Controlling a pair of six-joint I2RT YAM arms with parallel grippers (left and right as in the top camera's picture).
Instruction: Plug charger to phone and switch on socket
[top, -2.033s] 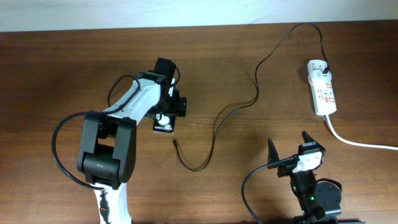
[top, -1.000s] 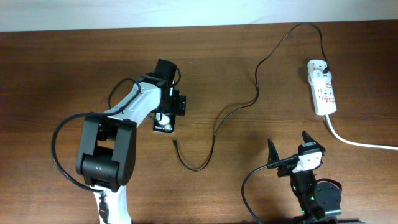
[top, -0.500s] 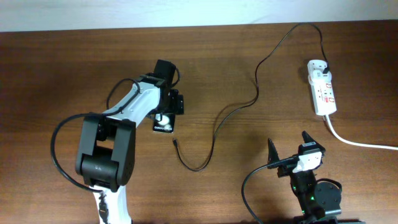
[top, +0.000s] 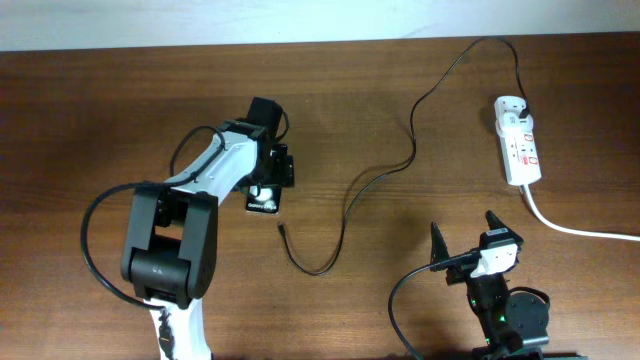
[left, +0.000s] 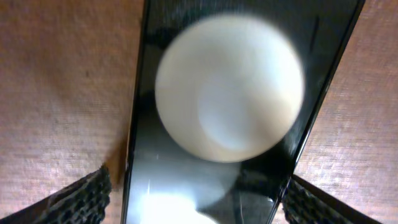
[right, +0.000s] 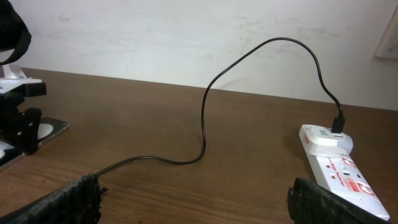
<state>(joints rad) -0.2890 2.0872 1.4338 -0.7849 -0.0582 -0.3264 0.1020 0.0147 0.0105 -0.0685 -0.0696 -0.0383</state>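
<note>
The phone is not plugged in yet: the connector tip (top: 281, 229) of the long thin black charger cable (top: 346, 210) lies on the wooden table (top: 100, 110) just beside the small glossy black phone (top: 264, 198). The white power strip (top: 518, 148) sits well apart, its switch left to press. Your left gripper (left: 198, 200) is spread wide over the phone, its fingers (left: 81, 198) flanking the long edges and holding nothing. Your right gripper (top: 465, 240) rests spread and empty.

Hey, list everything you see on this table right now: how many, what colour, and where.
Phone: one, black, left of centre, under the left gripper.
Charger cable: one, black, from the socket to a loose tip near the phone.
Socket: one, white with red marks, far right.
Thick cord: one, white, from the socket off the right edge.
Table: one, brown wood.
Left gripper: open, straddling the phone.
Right gripper: open, holding nothing.
</note>
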